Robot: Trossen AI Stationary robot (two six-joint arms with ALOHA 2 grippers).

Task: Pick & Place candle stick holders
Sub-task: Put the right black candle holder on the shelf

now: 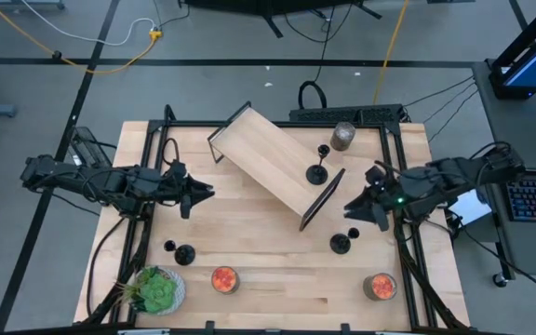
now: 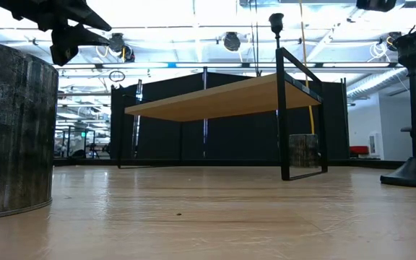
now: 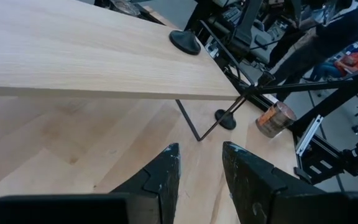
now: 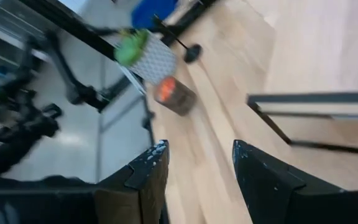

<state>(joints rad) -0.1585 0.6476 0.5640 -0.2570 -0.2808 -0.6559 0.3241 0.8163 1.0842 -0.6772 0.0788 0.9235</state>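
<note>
Three candle stick holders show from above. One (image 1: 317,170) stands on the wooden shelf (image 1: 268,163), a small raised board on black legs set slantwise mid-surface. Another (image 1: 341,242) stands on the surface (image 1: 277,279) just off the shelf's near leg, close under the right tool (image 1: 362,210). The third (image 1: 184,252) stands toward the left front, near a green potted plant (image 1: 155,289).

Both tools hang empty, fingers apart, the left tool (image 1: 203,193) just left of the shelf.

A grey jar (image 1: 343,136) stands behind the shelf; two orange-topped jars (image 1: 224,279) (image 1: 380,286) stand along the front.
</note>
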